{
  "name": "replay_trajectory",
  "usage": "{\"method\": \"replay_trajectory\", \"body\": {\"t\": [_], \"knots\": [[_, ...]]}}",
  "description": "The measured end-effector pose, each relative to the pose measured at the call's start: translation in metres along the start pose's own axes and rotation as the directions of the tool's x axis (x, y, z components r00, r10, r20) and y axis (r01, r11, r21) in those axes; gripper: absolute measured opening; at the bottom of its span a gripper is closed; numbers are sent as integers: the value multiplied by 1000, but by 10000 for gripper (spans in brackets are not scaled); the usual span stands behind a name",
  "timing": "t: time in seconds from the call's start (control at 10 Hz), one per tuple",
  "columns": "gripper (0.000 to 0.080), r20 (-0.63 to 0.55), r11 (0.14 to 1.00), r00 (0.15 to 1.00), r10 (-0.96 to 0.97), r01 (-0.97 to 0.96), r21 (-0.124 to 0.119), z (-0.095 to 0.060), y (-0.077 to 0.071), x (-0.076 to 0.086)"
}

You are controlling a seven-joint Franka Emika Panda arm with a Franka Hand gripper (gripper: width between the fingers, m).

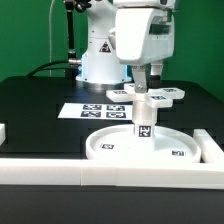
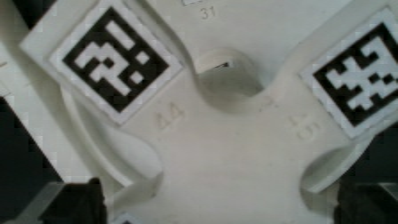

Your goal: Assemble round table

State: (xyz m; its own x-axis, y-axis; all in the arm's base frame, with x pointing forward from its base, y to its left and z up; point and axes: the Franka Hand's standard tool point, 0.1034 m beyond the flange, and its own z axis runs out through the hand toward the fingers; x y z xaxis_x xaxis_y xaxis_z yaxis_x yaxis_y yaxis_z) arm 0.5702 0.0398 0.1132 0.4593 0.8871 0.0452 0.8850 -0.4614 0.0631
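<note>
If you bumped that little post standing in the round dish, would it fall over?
Probably not. The post looks tall and narrow, but it is fixed upright in the round disc, so a side bump would hardly tip it. Being a cylinder, it might roll if it were loose. It looks stiff, light plastic.

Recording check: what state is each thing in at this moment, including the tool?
Disc: flat on the table, rim up.
Post: upright on the disc's middle.
Foot: level at the post's top; whether it is seated cannot be told.
Tool: over the foot, open, fingers either side of it.
Marker board: flat on the table.
</note>
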Motion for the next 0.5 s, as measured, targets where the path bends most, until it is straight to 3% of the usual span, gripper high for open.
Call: {"method": "replay_trajectory", "body": {"t": [0.5], "knots": [[649, 8, 999, 999, 42, -42, -4, 4, 5, -5]]}}
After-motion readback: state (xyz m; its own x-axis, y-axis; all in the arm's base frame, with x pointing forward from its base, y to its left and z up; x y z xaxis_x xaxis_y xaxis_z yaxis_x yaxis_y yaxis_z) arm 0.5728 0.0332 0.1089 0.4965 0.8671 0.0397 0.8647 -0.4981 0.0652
